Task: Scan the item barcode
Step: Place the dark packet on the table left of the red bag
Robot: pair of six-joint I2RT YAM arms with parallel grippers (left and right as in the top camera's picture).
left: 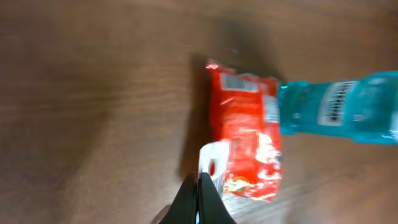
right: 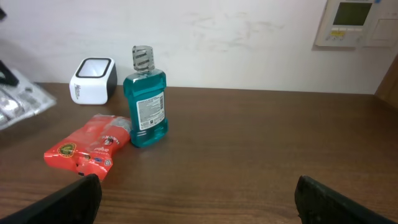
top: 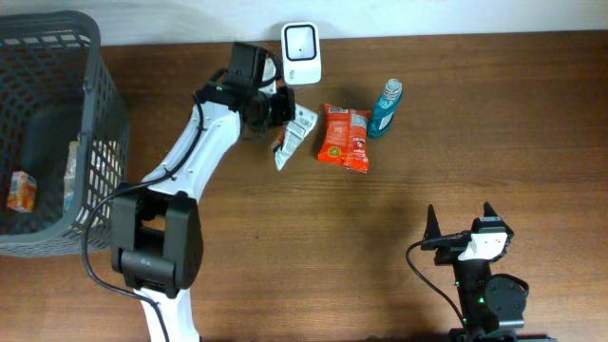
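The left gripper (left: 198,185) is pinched tight on one end of a small white packet (top: 294,133), holding it just in front of the white scanner (top: 301,52) that stands at the table's (top: 313,256) far edge. The packet hangs down and slightly to the left of the scanner's face, close to it; whether the two touch cannot be told. From the left wrist camera the two dark fingers (left: 186,202) meet with no gap, the packet's edge caught between them.

A red snack bag (top: 345,138) lies flat on the wood to the right of the scanner and a little nearer the robot, just beside the held packet. A teal mouthwash bottle (top: 385,107) sits farther right of the scanner, its base against the red bag's far corner; the right wrist view shows it upright.

The right gripper (top: 459,214) hangs well apart from the scanner, at the near right side of the table, jaws spread wide and holding nothing.

A dark mesh basket (top: 104,104) stands far left of the scanner with a few packaged goods inside.
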